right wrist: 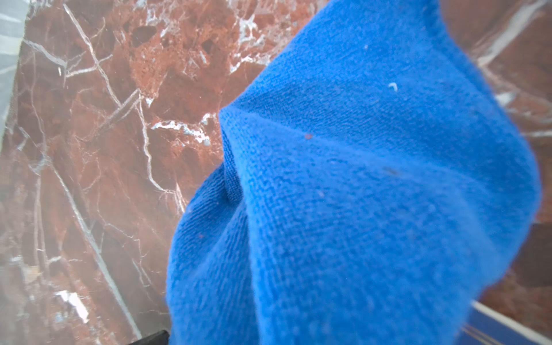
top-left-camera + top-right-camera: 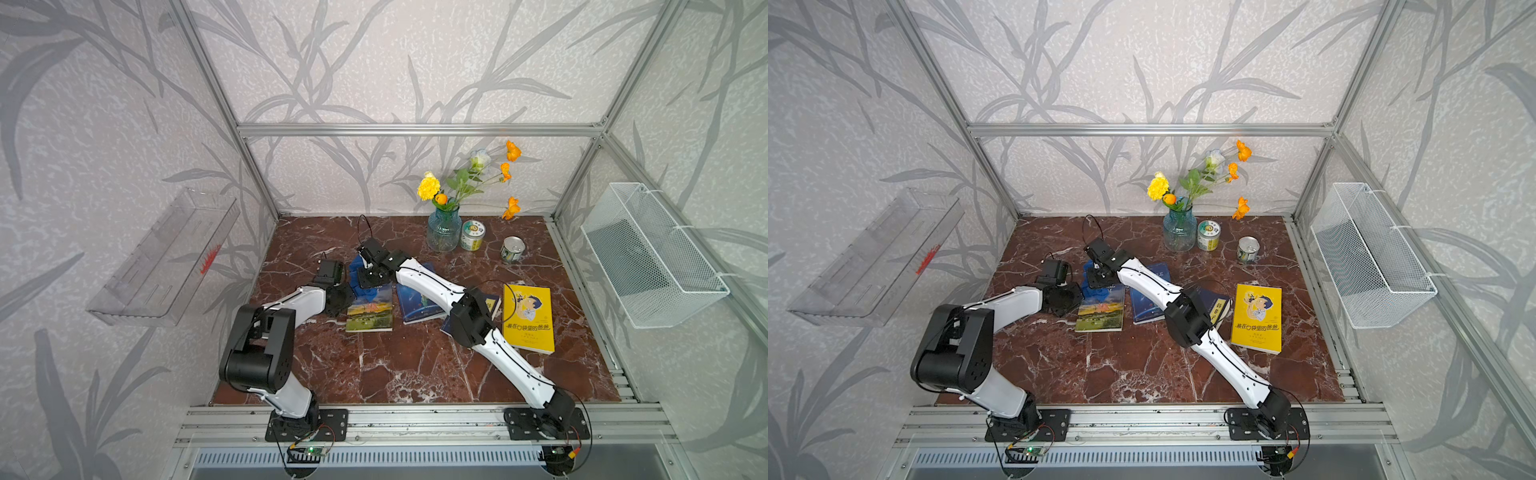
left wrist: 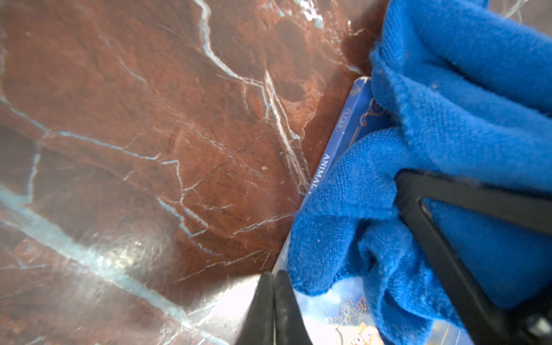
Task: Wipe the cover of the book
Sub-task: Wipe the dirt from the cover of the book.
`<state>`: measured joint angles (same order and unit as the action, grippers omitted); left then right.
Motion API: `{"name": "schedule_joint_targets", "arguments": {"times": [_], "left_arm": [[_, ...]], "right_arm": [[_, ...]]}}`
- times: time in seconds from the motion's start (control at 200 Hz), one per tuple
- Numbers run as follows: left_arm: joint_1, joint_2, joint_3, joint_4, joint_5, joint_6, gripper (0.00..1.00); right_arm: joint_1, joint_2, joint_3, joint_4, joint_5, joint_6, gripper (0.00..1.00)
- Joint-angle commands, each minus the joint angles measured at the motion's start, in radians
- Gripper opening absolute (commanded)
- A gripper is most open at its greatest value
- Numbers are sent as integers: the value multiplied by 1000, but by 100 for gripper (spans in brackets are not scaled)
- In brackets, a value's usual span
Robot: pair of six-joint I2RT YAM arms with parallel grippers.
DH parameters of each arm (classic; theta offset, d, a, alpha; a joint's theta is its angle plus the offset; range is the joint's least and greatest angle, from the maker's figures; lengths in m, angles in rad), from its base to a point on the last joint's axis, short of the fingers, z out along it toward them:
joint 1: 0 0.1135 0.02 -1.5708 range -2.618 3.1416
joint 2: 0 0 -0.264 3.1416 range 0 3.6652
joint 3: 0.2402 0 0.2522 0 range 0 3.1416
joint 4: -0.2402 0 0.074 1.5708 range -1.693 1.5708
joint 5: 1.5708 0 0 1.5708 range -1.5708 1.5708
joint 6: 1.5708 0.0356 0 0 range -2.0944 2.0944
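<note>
The book (image 2: 370, 311) with a landscape cover lies flat on the red marble table (image 2: 374, 365). A crumpled blue cloth (image 2: 358, 275) sits on the book's far end. My right gripper (image 2: 370, 277) comes down on that cloth and is shut on it. In the right wrist view the cloth (image 1: 358, 194) hides the fingers. My left gripper (image 3: 273, 298) is shut and empty, its tips at the book's spine edge (image 3: 343, 143), beside the cloth (image 3: 433, 134). In both top views its wrist (image 2: 1059, 297) sits at the book's left side.
A dark blue book (image 2: 419, 303), another book (image 2: 493, 305) partly under the right arm, and a yellow book (image 2: 528, 318) lie to the right. A flower vase (image 2: 444, 230) and two cans (image 2: 473, 235) (image 2: 512, 249) stand at the back. A clear tray (image 2: 162, 257) and a mesh basket (image 2: 652, 257) hang on the side walls.
</note>
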<state>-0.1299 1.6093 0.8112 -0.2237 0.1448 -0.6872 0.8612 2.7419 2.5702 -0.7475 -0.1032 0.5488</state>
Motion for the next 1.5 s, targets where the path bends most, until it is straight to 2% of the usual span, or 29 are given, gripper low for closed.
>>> {"name": "schedule_joint_targets", "arguments": {"times": [0.0,0.13,0.19,0.245,0.33,0.455,0.585,0.675,0.81,1.04,1.13,1.24,1.385,1.494], "left_arm": [[-4,29,-6,-63,-13,9,5],[-4,30,-6,-66,-15,9,4],[-4,30,-7,-65,-15,8,4],[-4,30,-8,-62,-13,8,4],[-4,33,-8,-58,-11,8,3],[-4,35,-8,-57,-8,6,3],[-4,35,-11,-52,-6,3,2],[-4,34,-10,-52,-7,3,2],[-4,35,-11,-52,-4,2,2],[-4,30,-12,-58,-5,3,2],[-4,25,-14,-58,-9,4,2],[-4,23,-14,-59,-7,3,2],[-4,25,-17,-54,-7,3,2],[-4,23,-15,-57,-9,3,2]], "right_arm": [[87,-81,-322,-120,20,-25,9],[97,-327,-779,154,4,48,9],[75,-393,-910,240,-3,78,9],[45,-415,-955,285,-4,82,9],[-14,-383,-899,260,-18,80,9],[-81,-251,-675,144,-17,49,9],[-100,-106,-417,-18,1,17,9],[-92,-58,-331,-91,5,5,8],[-31,-127,-427,-69,39,-18,8],[84,-416,-950,209,35,72,8],[92,-471,-1069,295,11,124,8],[46,-433,-1010,245,20,100,8],[-55,-321,-820,164,12,61,8],[-88,-226,-648,70,27,37,8]]}}
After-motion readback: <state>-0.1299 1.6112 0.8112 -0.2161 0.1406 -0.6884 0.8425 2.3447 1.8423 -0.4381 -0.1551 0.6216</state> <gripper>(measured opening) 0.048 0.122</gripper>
